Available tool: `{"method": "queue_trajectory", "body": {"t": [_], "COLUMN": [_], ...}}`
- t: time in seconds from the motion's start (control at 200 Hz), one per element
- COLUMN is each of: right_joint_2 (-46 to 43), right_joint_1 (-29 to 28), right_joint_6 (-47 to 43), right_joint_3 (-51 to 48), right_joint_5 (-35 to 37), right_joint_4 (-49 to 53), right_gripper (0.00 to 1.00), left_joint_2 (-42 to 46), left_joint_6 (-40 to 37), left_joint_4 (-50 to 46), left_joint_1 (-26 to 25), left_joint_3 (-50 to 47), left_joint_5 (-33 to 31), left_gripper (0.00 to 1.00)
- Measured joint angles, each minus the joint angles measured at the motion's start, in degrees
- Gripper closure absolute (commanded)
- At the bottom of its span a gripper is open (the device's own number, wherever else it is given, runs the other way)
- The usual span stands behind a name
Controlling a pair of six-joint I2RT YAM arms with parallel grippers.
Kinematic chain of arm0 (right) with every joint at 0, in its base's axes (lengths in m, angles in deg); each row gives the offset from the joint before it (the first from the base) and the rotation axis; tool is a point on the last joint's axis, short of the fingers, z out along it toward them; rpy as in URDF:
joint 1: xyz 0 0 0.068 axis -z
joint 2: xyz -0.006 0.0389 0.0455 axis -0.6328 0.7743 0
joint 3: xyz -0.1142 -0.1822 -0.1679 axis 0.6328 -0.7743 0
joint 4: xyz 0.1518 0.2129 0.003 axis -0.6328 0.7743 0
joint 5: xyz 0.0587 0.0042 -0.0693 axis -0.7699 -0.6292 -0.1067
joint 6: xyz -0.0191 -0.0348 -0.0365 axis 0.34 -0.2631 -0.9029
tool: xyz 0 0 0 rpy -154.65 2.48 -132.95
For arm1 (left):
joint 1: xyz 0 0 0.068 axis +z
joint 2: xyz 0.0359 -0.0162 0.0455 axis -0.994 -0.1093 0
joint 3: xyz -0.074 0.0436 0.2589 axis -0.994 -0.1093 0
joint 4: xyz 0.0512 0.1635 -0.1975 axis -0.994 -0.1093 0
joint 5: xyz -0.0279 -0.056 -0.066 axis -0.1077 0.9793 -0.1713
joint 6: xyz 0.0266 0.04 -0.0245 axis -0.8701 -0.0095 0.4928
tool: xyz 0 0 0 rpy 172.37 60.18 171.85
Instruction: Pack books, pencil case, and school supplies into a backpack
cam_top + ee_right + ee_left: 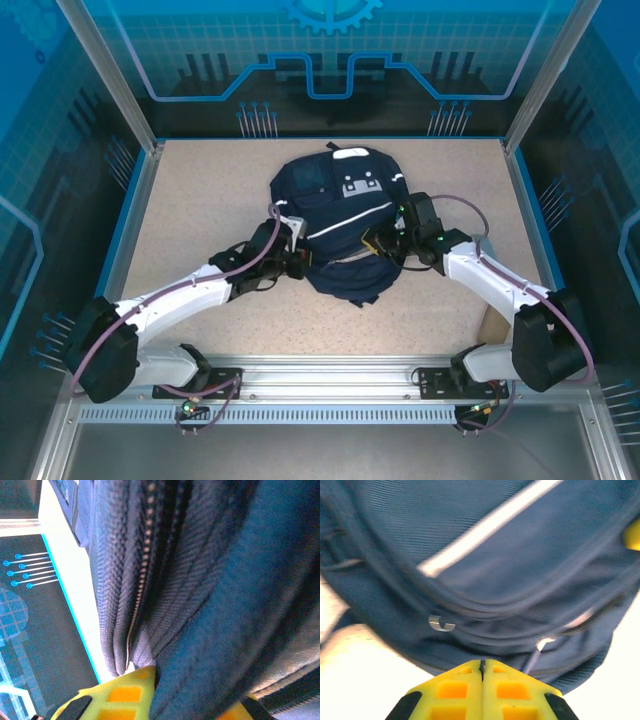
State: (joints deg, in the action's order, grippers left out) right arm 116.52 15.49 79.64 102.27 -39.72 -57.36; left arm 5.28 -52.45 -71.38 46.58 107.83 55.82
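- Nearest of all is the aluminium rail along the table's front edge, with both arm bases bolted to it, one towards each end.
- Beyond it, the speckled beige table has a blue rim and is boxed in by dark, blue-patterned walls on metal posts. Its surface lies bare to the left and in a strip behind the bag.
- Centre of the table, somewhat towards the far side, sits the backpack. It is navy and slumped, its white patch facing up, and it is well apart from every wall.
- Left arm and right arm angle inward and meet the bag at its near flanks.
- Right gripper is at the bag's right side. In its wrist view the yellow fingers are clamped on a thick fold of the bag's fabric, just beside the zipper.
- Left gripper has its yellow tips pressed together against the bag's lower hem; I cannot tell whether any cloth is pinched.
- Close above those tips are a white stripe, a small metal ring and a zipper pull cord.
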Motion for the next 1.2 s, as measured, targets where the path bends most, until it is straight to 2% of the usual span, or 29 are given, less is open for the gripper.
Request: {"method": "queue_trajectory", "body": {"t": [0.12, 0.245, 0.365, 0.44, 0.505, 0.755, 0.945, 1.05, 1.2], "right_joint_2": [0.00, 0.02, 0.07, 0.20, 0.42, 0.81, 0.92, 0.96, 0.98], "right_joint_1": [0.22, 0.22, 0.22, 0.24, 0.26, 0.31, 0.31, 0.31, 0.31], "right_joint_6": [-0.63, -0.90, -1.07, -1.27, -1.44, -1.68, -1.68, -1.66, -1.68], "right_joint_3": [0.85, 1.05, 1.33, 1.62, 1.86, 2.25, 2.60, 2.60, 2.60], "right_joint_5": [0.61, 0.63, 0.52, 0.31, -0.07, -0.48, -0.48, -0.63, -0.68], "right_joint_4": [1.27, 1.81, 2.16, 2.21, 2.23, 2.67, 2.91, 2.84, 2.82], "right_gripper": [0.86, 0.86, 0.86, 0.86, 0.86, 0.86, 0.86, 0.86, 0.87], "left_joint_2": [-0.04, -0.39, -0.76, -1.70, -3.08, -7.32, -10.62, -11.52, -12.41], "left_joint_6": [-0.02, -0.02, -0.04, 0.44, 1.03, 2.19, 2.21, 2.23, 2.25], "left_joint_4": [-2.12, -2.38, -0.81, 1.66, 3.26, 6.21, 7.15, 7.06, 7.10], "left_joint_1": [3.02, 3.69, 3.72, 3.72, 3.65, 2.86, 0.74, -0.02, -0.24], "left_joint_3": [-0.72, -0.72, -0.72, -0.72, -0.70, -0.68, 0.68, 1.53, 3.23], "left_joint_5": [-1.16, -0.22, 6.86, 12.74, 16.41, 21.66, 22.29, 21.92, 20.98], "left_gripper": [1.00, 1.00, 0.70, 0.59, 0.55, 0.55, 0.62, 0.70, 0.73]}}
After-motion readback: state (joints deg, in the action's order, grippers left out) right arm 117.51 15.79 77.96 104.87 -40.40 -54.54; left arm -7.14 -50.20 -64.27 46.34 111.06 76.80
